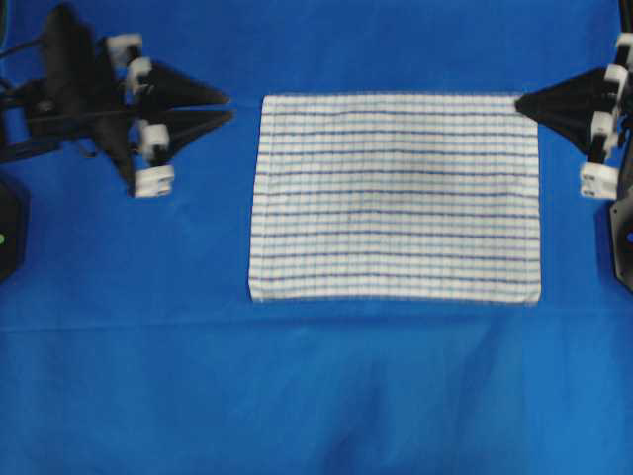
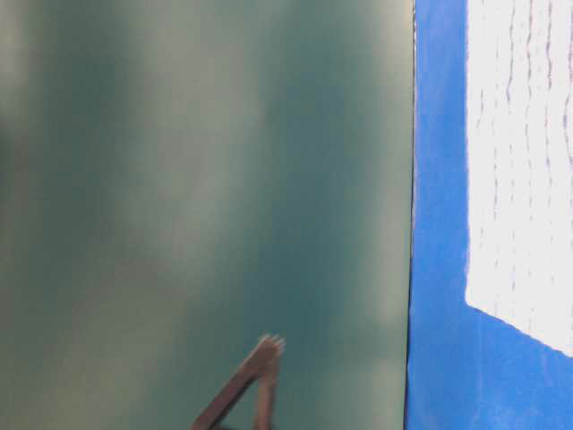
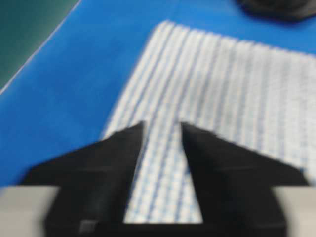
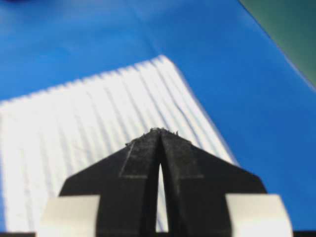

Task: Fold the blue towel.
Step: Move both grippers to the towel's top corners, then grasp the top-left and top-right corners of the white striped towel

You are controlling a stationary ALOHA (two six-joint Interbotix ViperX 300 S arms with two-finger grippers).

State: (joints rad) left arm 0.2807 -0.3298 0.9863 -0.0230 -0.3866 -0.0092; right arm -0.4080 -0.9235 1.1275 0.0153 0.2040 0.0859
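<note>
The blue towel (image 1: 396, 198) is a white cloth with thin blue stripes. It lies flat and unfolded in the middle of the blue sheet. My left gripper (image 1: 230, 107) hovers just left of its upper left corner. It is open, and in the left wrist view (image 3: 163, 126) the towel (image 3: 222, 89) shows through the gap between the fingers. My right gripper (image 1: 519, 102) points at the upper right corner. Its jaws are shut, tips together over the towel (image 4: 89, 113) in the right wrist view (image 4: 159, 131), and the cloth under them lies flat.
A plain blue sheet (image 1: 316, 396) covers the table around the towel. A green backdrop (image 3: 29, 24) shows beyond the sheet's far edge. The arm bases stand at the left (image 1: 10, 228) and right (image 1: 621, 237) edges. A blurred dark finger tip (image 2: 264, 351) shows in the table-level view.
</note>
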